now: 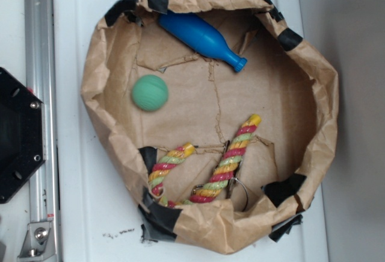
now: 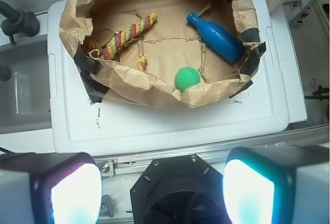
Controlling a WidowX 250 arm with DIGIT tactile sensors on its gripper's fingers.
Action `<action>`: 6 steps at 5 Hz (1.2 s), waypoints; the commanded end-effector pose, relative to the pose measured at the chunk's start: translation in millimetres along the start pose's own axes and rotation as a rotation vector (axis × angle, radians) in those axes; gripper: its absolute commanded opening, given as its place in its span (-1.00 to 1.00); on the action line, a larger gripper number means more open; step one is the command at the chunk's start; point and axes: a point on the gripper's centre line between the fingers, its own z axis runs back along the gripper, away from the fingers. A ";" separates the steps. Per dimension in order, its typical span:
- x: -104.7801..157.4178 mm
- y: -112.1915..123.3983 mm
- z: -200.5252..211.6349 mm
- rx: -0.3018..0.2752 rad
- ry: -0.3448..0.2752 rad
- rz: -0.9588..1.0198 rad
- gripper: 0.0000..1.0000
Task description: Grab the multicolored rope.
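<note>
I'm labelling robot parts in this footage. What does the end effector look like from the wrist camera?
Only the two fingers show, at the bottom edge of the wrist view: the end effector has blocky, dark-edged fingers whose broad faces glare pale white-cyan. No cables or markings are visible on them.

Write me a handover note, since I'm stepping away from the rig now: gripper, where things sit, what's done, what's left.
Gripper: open, empty, well back from the paper-lined basket.
Multicolored rope: lies in a U on the basket floor, by the taped rim; its bend is partly hidden by the paper.
Blue bottle and green ball lie apart from it.
Done: nothing.
Left: approach, descend, close on the rope.
</note>
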 end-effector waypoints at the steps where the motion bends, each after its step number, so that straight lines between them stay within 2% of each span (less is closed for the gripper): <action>1: 0.0 0.0 0.0 0.000 0.000 0.000 1.00; 2: 47.0 0.6 -29.0 -0.027 -0.041 0.150 1.00; 3: 89.7 3.5 -75.6 -0.007 -0.020 0.347 1.00; 4: 115.1 1.0 -121.4 -0.007 -0.025 0.560 1.00; 5: 127.2 0.3 -164.3 0.002 0.007 0.607 1.00; 6: 143.1 -8.4 -184.8 0.012 -0.024 0.598 1.00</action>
